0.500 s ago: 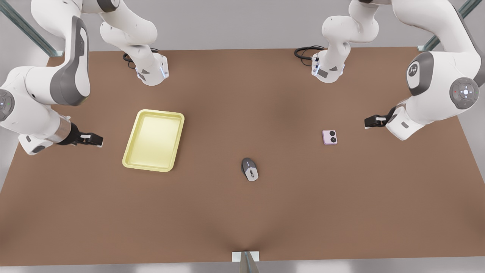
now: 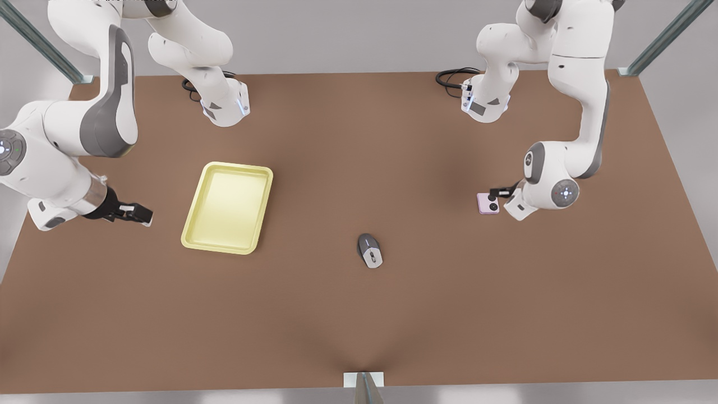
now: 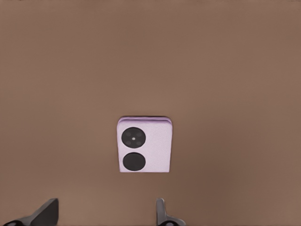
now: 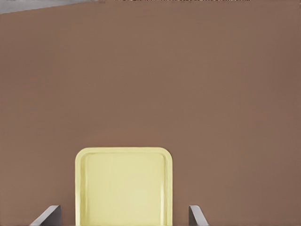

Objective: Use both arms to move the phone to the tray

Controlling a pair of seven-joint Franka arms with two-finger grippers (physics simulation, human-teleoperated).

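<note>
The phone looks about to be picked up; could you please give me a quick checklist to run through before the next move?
1. Left tool reaches over the phone: ok.
2. Left tool's fingers spread, phone not yet between them: ok.
3. Phone lies flat on the table: ok.
4. Tray holds nothing: ok.
5. Right tool waits open beside the tray: ok.
6. Mouse lies apart from the phone: ok.

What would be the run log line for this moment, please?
left gripper: open, over phone | right gripper: open, waiting beside tray | phone: on table, not gripped | tray: holds nothing
</note>
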